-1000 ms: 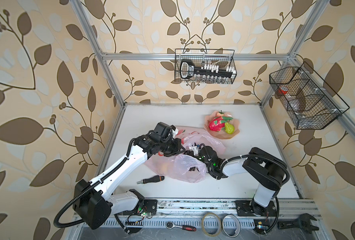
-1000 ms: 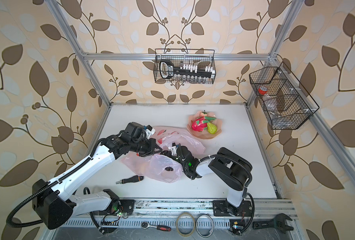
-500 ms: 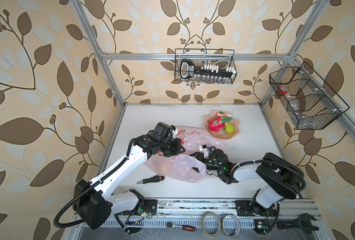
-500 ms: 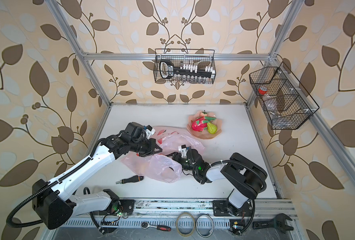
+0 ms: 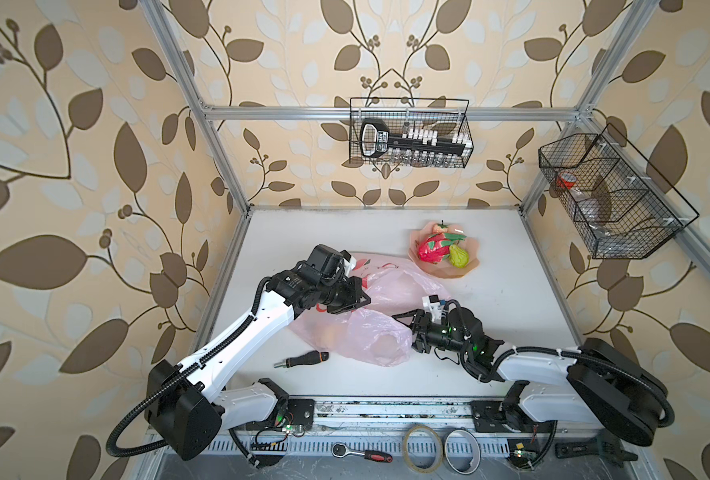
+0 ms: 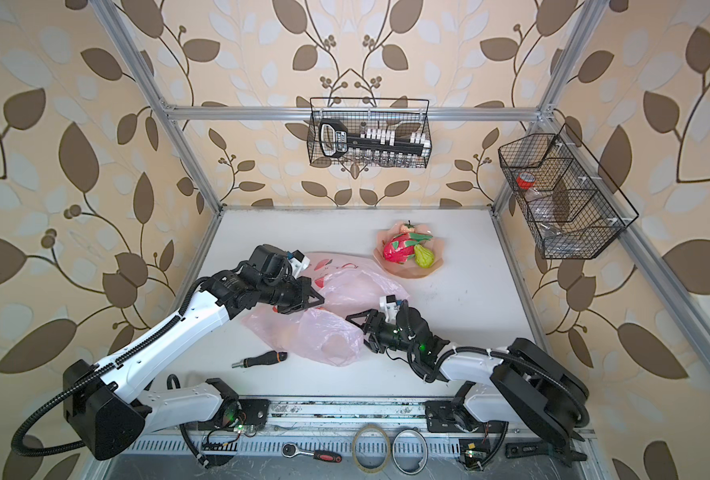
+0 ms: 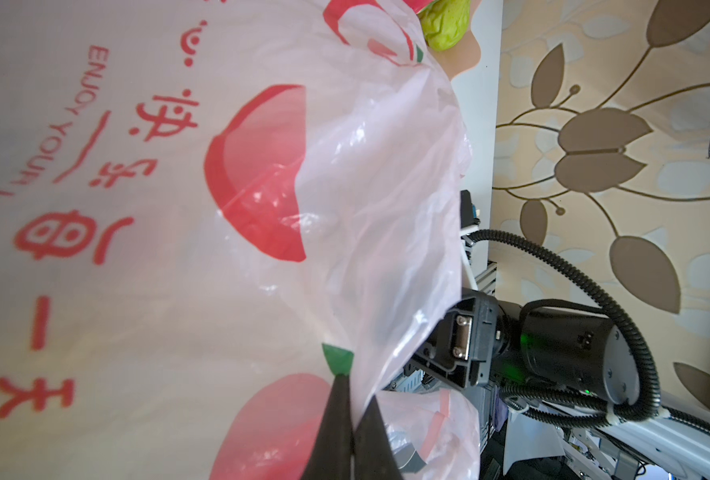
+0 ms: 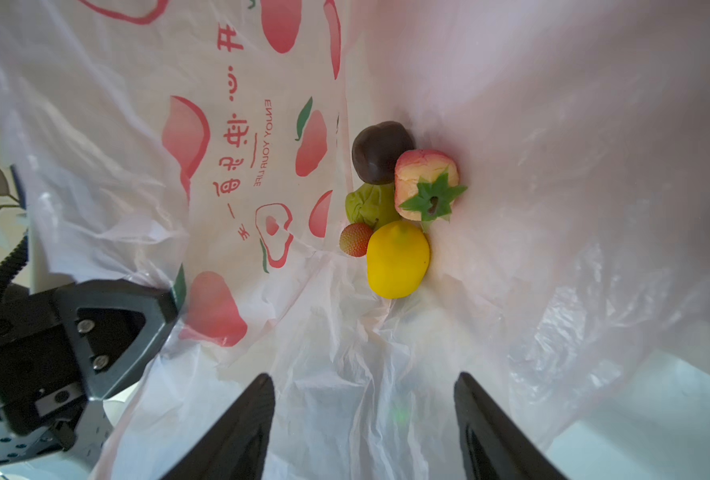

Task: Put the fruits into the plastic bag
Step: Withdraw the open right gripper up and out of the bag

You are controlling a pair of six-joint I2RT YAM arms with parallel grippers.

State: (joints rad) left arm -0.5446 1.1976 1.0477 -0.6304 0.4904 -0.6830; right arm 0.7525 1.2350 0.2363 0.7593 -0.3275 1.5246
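Note:
The plastic bag lies mid-table, pale pink with red peach prints. My left gripper is shut on the bag's upper edge. My right gripper is open and empty at the bag's mouth. Deep inside the bag lie a dark plum, a pink fruit with a green calyx, a green fruit, a strawberry and a lemon. A dragon fruit and a green pear rest on a peach-coloured plate.
A screwdriver lies in front of the bag. Wire baskets hang on the back wall and the right wall. Tape rolls and a ratchet sit on the front rail.
My right gripper has drawn back to the right from inside the bag's mouth, and its jaws stand wider. The left gripper keeps its hold on the bag's edge.

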